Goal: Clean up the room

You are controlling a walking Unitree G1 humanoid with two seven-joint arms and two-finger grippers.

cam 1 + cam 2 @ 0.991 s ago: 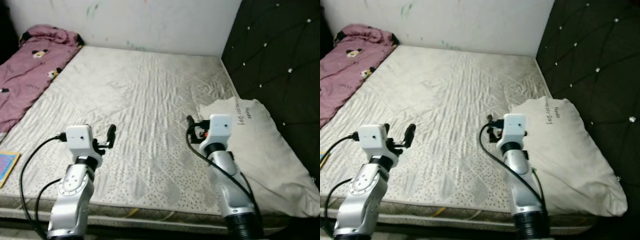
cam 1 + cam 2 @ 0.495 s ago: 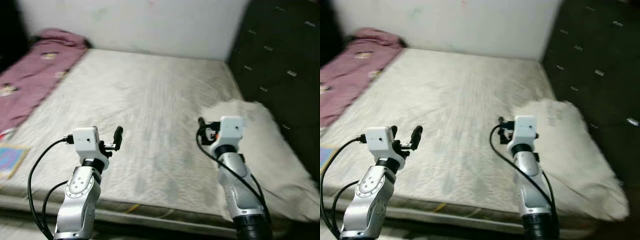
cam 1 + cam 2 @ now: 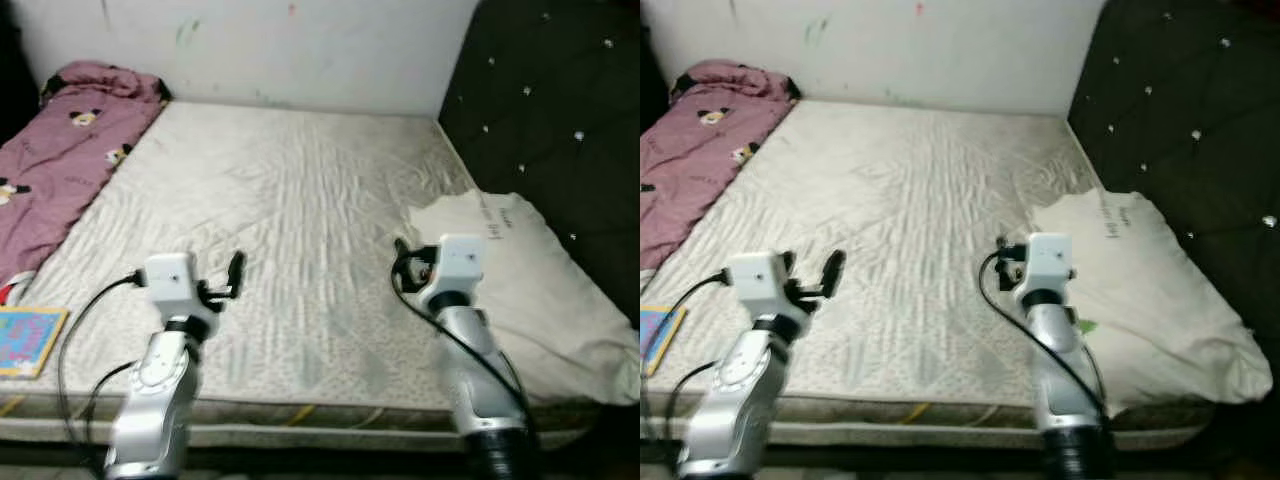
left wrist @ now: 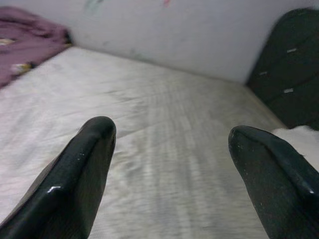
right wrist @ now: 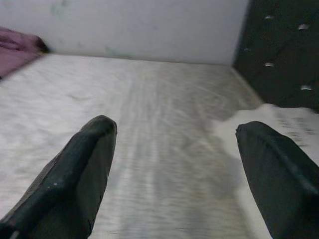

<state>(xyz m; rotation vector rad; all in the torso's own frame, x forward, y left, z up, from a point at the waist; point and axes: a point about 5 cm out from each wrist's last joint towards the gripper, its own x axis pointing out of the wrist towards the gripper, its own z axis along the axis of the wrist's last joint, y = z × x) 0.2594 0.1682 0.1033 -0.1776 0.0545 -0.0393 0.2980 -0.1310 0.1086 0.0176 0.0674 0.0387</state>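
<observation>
A bare cream mattress (image 3: pixel 290 200) lies before me. On its right side rests a white pillow (image 3: pixel 545 275) with dark lettering, next to the black tufted headboard (image 3: pixel 555 110). A pink cartoon-print blanket (image 3: pixel 55 150) is bunched along the mattress's far left. A colourful book (image 3: pixel 25 340) sits at the near left edge. My left gripper (image 3: pixel 236 272) hovers open over the near left of the mattress, holding nothing (image 4: pixel 172 137). My right gripper (image 3: pixel 402 252) is open just left of the pillow, also holding nothing (image 5: pixel 177 129).
A white wall (image 3: pixel 300 45) with faint colour smudges runs behind the bed. The headboard closes off the right side. The mattress's front edge (image 3: pixel 300 415) is close below my arms.
The camera has swung and steadied after a blur, so the scene has shifted and the book shows more. Both arms hold the same raised pose with fingers still apart.
</observation>
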